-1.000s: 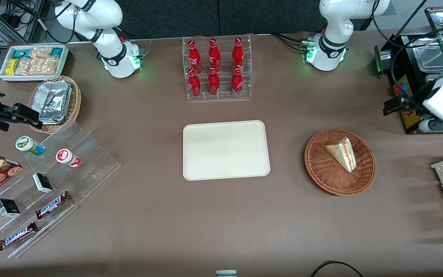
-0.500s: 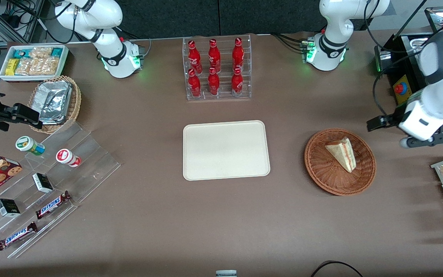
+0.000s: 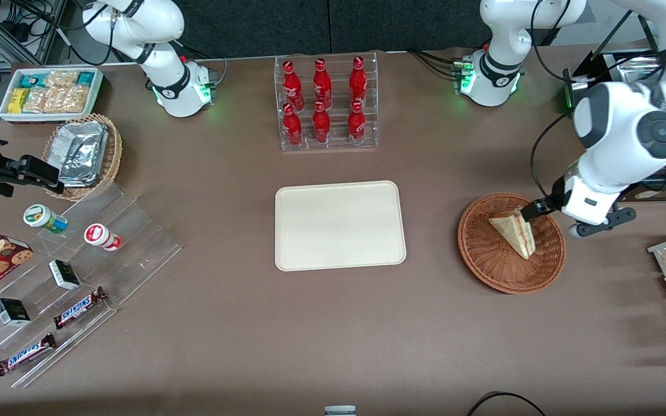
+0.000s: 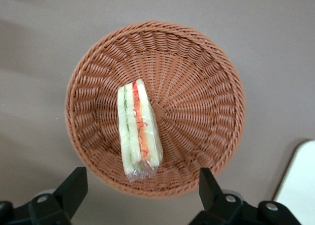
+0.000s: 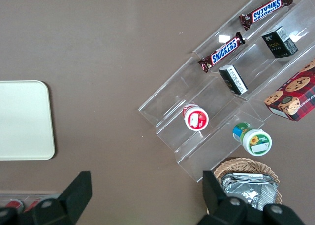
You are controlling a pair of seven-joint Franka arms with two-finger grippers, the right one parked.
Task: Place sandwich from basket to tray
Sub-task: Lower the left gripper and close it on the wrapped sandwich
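Looking at your scene by size: the brown table (image 3: 240, 323) carries the cream tray (image 3: 340, 225) at its middle, nothing on it. Toward the working arm's end sits the reddish-brown wicker basket (image 3: 510, 242), well apart from the tray. Your gripper (image 4: 140, 193) hangs above the basket at its rim farther from the front camera, fingers (image 4: 74, 185) spread wide, holding nothing. The sandwich (image 3: 515, 232) lies in the basket on its side, wrapped in clear film, its red and green filling edge facing up in the wrist view (image 4: 138, 130).
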